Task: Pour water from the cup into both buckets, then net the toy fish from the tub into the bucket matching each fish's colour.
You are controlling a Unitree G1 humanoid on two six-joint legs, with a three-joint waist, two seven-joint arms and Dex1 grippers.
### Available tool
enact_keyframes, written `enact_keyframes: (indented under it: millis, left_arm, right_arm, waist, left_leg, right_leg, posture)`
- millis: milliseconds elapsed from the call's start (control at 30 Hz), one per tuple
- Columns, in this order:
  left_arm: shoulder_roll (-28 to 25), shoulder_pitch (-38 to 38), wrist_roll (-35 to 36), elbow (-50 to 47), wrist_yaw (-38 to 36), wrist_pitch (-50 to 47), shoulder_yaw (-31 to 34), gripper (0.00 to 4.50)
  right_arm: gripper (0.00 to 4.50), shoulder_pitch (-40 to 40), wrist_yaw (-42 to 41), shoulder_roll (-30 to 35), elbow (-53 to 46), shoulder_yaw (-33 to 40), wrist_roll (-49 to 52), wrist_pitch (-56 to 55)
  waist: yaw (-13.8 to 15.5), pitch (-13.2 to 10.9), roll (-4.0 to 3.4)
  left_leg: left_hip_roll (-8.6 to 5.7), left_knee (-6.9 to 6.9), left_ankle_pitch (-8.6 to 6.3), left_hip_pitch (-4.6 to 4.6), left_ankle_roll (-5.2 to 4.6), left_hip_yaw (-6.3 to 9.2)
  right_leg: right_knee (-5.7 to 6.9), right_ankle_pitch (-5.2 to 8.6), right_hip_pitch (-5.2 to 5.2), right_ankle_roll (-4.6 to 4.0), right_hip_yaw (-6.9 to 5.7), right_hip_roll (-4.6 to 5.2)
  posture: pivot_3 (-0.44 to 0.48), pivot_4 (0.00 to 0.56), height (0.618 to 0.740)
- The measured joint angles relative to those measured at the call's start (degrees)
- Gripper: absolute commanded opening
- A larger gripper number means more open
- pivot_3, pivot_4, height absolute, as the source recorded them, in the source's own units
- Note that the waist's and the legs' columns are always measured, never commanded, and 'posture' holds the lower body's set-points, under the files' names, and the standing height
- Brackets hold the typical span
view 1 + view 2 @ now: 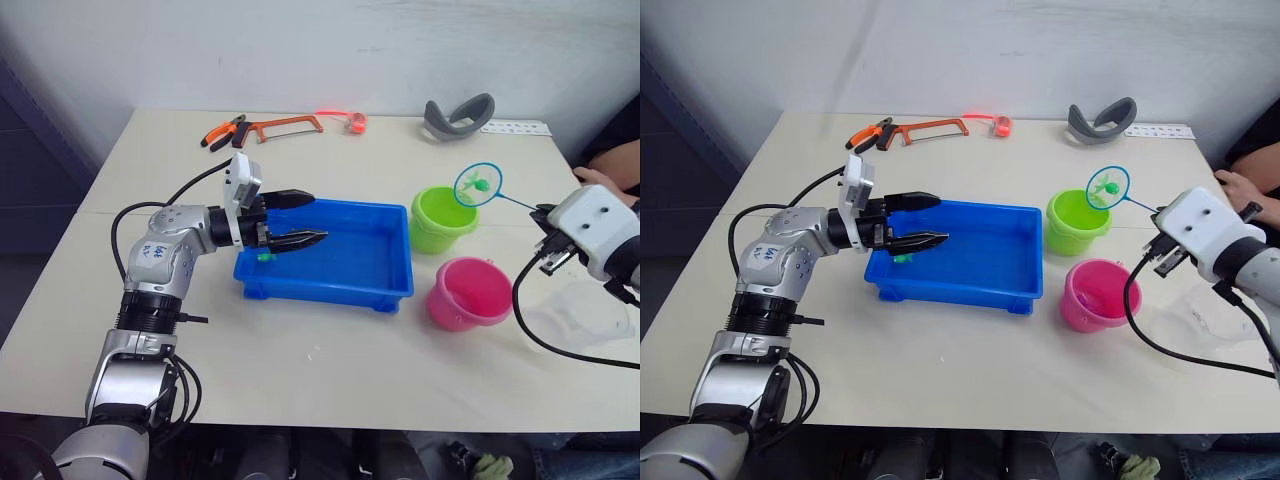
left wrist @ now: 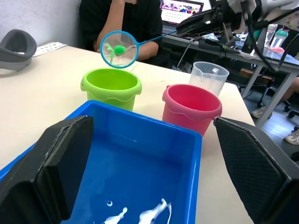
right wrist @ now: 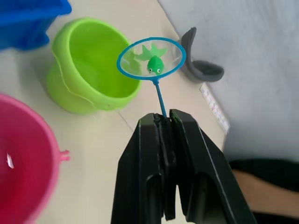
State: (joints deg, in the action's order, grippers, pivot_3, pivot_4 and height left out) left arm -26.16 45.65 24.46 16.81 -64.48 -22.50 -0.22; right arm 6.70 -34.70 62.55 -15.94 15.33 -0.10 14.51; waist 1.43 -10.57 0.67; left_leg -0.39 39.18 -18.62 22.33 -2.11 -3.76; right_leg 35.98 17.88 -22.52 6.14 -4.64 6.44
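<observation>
The blue tub (image 1: 365, 292) lies mid-table, and a small green toy fish (image 1: 265, 256) rests at its left end. My left gripper (image 1: 316, 218) hangs open over that end, fingers pointing right. The lime green bucket (image 1: 440, 222) and the pink bucket (image 1: 468, 293) stand just right of the tub. My right gripper (image 3: 161, 119) is shut on the thin handle of the net (image 3: 151, 56). The net's light-blue hoop hovers over the green bucket's far rim with a green fish (image 3: 155, 64) lying in the mesh. The clear cup (image 2: 210, 77) stands right of the pink bucket.
An orange hacksaw (image 1: 285, 125), pliers (image 1: 222, 131) and an orange roll (image 1: 355, 122) lie at the table's back. A grey curved object (image 1: 458, 115) and a white strip (image 1: 515, 128) sit at the back right. A person's arm (image 1: 610, 170) rests at the right edge.
</observation>
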Motion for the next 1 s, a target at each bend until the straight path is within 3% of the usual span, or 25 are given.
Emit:
enact_keyframes:
  millis: [300, 467, 633, 1000]
  left_arm:
    - [-0.2, -0.1, 0.0, -0.4, 0.2, -0.1, 0.0, 4.48]
    - [-0.3, -0.1, 0.0, -0.4, 0.6, -0.3, 0.0, 4.48]
    - [-0.6, -0.1, 0.0, -0.4, 0.6, -0.3, 0.1, 4.48]
    - [-0.6, -0.1, 0.0, -0.3, 0.6, -0.1, 0.2, 4.48]
  right_arm:
    - [0.0, -0.5, 6.1, 9.1, 9.6, -6.2, -21.6, -26.6]
    - [0.0, 1.0, 11.9, 9.5, 13.4, -6.3, -28.8, -36.5]
    - [0.0, 2.3, 16.9, 9.9, 16.1, -6.3, -35.5, -41.9]
    - [0.0, 4.5, 17.7, 9.9, 18.7, -9.1, -38.8, -45.9]
  waist:
    - [-0.2, 0.0, 0.0]
    - [-0.2, 0.0, 0.0]
    - [-0.2, 0.0, -0.01]
    - [-0.3, 0.0, -0.01]
  left_leg:
    - [0.04, 0.01, 0.02, -0.02, 0.04, 0.01]
    - [0.04, 0.0, 0.03, -0.02, 0.06, 0.01]
    - [0.04, 0.01, 0.04, -0.02, 0.07, 0.01]
    - [0.06, 0.01, 0.04, -0.02, 0.08, 0.02]
  right_leg:
    - [-0.01, 0.0, 0.02, 0.0, 0.02, 0.0]
    - [-0.01, 0.0, 0.02, 0.0, 0.02, -0.01]
    - [-0.01, 0.0, 0.02, 0.0, 0.02, -0.02]
    - [-0.01, 0.0, 0.03, 0.0, 0.03, -0.05]
  posture:
    - [0.0, 0.15, 0.74]
    - [0.0, 0.15, 0.74]
    - [0.0, 0.15, 0.74]
    - [0.0, 0.15, 0.74]
